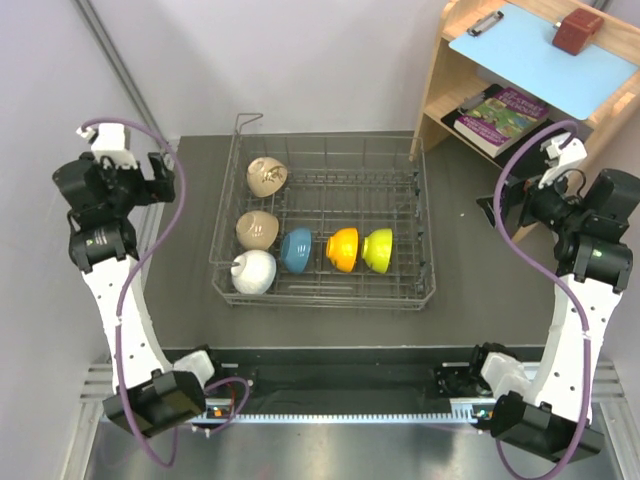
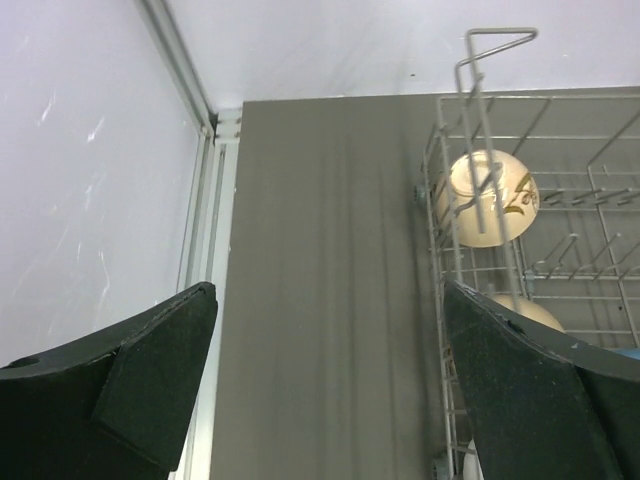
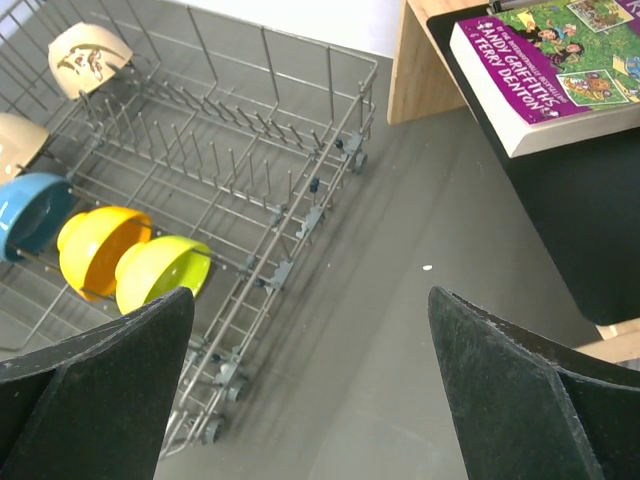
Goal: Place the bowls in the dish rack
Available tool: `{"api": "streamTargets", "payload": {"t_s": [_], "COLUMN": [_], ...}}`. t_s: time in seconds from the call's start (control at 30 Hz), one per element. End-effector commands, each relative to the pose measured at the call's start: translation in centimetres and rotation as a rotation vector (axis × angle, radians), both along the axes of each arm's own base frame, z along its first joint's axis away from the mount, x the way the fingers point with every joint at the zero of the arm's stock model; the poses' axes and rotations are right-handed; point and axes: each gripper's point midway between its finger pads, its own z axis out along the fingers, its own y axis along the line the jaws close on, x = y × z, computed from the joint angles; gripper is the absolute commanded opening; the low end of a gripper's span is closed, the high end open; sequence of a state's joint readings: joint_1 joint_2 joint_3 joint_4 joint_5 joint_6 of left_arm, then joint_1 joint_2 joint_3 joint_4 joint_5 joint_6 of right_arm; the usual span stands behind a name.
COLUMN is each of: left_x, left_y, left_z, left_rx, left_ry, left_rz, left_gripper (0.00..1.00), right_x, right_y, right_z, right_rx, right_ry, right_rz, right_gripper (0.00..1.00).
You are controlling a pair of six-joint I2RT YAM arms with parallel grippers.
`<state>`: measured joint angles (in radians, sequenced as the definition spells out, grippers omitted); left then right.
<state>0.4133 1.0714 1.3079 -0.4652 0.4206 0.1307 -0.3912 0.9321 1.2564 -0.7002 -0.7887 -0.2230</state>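
All six bowls (image 1: 295, 250) sit on edge inside the dish rack (image 1: 360, 190). Spread wide and empty: left tool (image 2: 327, 290), right tool (image 3: 310, 295), flanking it. Looks fully loaded; park arms clear, don't bump the rack.

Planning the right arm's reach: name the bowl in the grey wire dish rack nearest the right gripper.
The round yellow-green bowl, rightmost in its row, beside the round orange bowl.
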Motion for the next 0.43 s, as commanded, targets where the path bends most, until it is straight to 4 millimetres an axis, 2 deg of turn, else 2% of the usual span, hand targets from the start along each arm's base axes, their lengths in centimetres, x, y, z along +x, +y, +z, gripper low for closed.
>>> {"api": "streamTargets", "payload": {"t_s": [0.0, 0.13, 0.4], "left_x": [-0.1, -0.2, -1.0], "left_y": [0.6, 0.9, 0.4], "left_z": [1.4, 0.2, 0.6], "left_rx": [-0.069, -0.109, -0.081], "left_ry": [-0.080, -0.059, -0.077], "left_rz": [-0.070, -0.092, -0.098], "left_gripper": [0.99, 0.99, 0.99], "right_x": [-1.0, -1.0, -0.9], "right_y": [0.1, 0.4, 0.8], "right_z": [1.8, 1.7, 1.7], "right_rx": [-0.064, -0.059, -0.042], "right_ry": [-0.067, -0.058, -0.071], "right_rz": [0.014, 0.036, 0.062], "right_gripper": [1.00, 1.00, 1.00]}}
